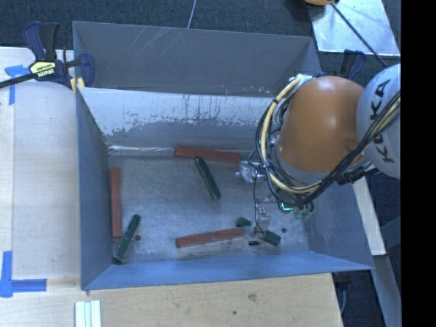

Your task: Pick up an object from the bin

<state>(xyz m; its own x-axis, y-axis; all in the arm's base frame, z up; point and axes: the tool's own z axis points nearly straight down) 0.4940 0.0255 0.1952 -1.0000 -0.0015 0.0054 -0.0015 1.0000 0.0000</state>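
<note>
1. Grey metal bin [95,182] with sloped walls and a scuffed, scratched back wall. A few loose things lie well apart on its speckled floor.
2. Orange-brown domed cover [320,125] on the robot's wrist, ringed by black and yellow cables [267,142]. It hangs over the right side of the bin and hides the floor and wall beneath it.
3. White arm housing [383,125], at the right behind the dome. It bears dark letters that we read as "KUKA", turned on end and running off at the edge. We find no other legible writing on the robot or the bin.
4. Back reddish-brown flat bar [208,154], lying along the foot of the back wall.
5. Left reddish-brown flat bar [116,201], lying lengthwise against the left wall.
6. Front reddish-brown flat bar [210,238], slightly slanted near the front wall. Its right end lies just beside the gripper.
7. Centre dark green round stick [208,178], tilted, with its upper end just under the back bar.
8. Corner dark green round stick [127,238], in the front left corner below the left bar.
9. Right end of a third dark green round stick, on the floor at front right, just right of the gripper.
10. Left end of that same green stick [243,222], just left of the gripper and above the front bar's right end.
11. Gripper [258,239], thin and dark, lowered over the middle of that green stick, between its two visible ends. We cannot tell whether it is apart or together, nor whether it touches the stick.
</note>
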